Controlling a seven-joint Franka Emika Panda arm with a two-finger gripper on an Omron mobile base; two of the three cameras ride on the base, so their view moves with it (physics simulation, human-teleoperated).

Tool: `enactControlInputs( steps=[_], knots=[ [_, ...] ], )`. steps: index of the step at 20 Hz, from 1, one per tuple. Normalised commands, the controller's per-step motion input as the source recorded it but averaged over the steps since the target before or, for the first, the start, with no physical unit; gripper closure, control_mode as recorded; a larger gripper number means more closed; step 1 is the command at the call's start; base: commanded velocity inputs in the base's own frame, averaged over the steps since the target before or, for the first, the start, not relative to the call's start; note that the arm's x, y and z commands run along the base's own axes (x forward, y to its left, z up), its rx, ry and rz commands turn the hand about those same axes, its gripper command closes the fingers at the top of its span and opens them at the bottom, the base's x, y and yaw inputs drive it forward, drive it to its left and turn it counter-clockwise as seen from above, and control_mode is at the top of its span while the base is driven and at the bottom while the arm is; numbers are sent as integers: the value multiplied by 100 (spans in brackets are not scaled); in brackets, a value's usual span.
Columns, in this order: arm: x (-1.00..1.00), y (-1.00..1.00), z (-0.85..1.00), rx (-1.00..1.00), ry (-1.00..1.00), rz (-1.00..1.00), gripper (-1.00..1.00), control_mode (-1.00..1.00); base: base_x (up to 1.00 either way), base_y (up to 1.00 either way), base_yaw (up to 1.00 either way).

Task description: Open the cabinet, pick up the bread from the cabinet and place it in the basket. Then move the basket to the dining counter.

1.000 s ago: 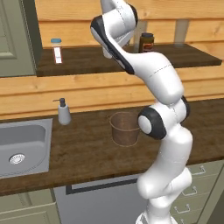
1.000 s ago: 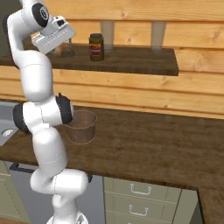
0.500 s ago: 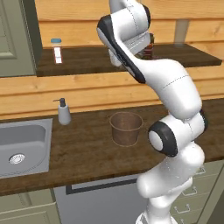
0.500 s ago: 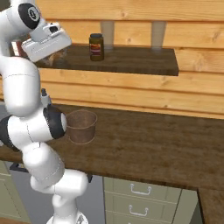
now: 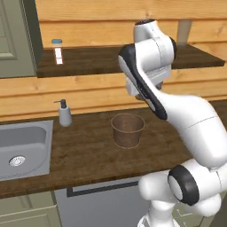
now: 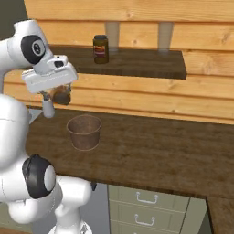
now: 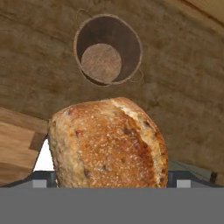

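Observation:
My gripper (image 6: 55,101) is shut on the bread (image 7: 107,146), a lumpy golden-brown loaf that sits between both fingertips in the hand view. From the right base view the bread (image 6: 62,97) hangs in front of the plank wall, above and a little left of the basket (image 6: 84,131). The round woven basket (image 5: 127,129) stands upright and empty on the dark counter, and in the hand view the basket (image 7: 108,49) lies beyond the loaf. The cabinet's dark shelf (image 5: 88,62) runs above, with its grey-green door (image 5: 15,40) swung open at the left. The dining counter is out of view.
A dark jar (image 6: 101,48) stands on the shelf, and a small blue-capped bottle (image 5: 57,51) near its left end. A soap dispenser (image 5: 65,114) and a steel sink (image 5: 22,150) sit left of the basket. Lower drawers (image 6: 146,215) are below the counter.
The arm has swung away from the shelf and come down with the bread, which now hangs over the counter close to the basket. The basket has stayed in place.

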Motion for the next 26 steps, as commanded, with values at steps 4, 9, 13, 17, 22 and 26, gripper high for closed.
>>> enactControlInputs(
  steps=[4, 9, 13, 17, 22, 26],
  knots=[
    [-12, 17, -67, 13, 0, 0, 100, -100, 0, 0, 0],
    [3, 16, -64, 16, 0, -1, 100, -100, 0, 0, 0],
    [33, 0, -70, 17, -2, 0, 100, -100, 0, 0, 0],
    [52, 0, -35, 2, 0, -6, 100, -100, 0, 0, 0],
    [56, 0, -3, 0, 0, -10, 100, -100, 0, 0, 0],
    [59, 0, -6, 0, 0, -10, 100, -100, 0, 0, 0]
  ],
)
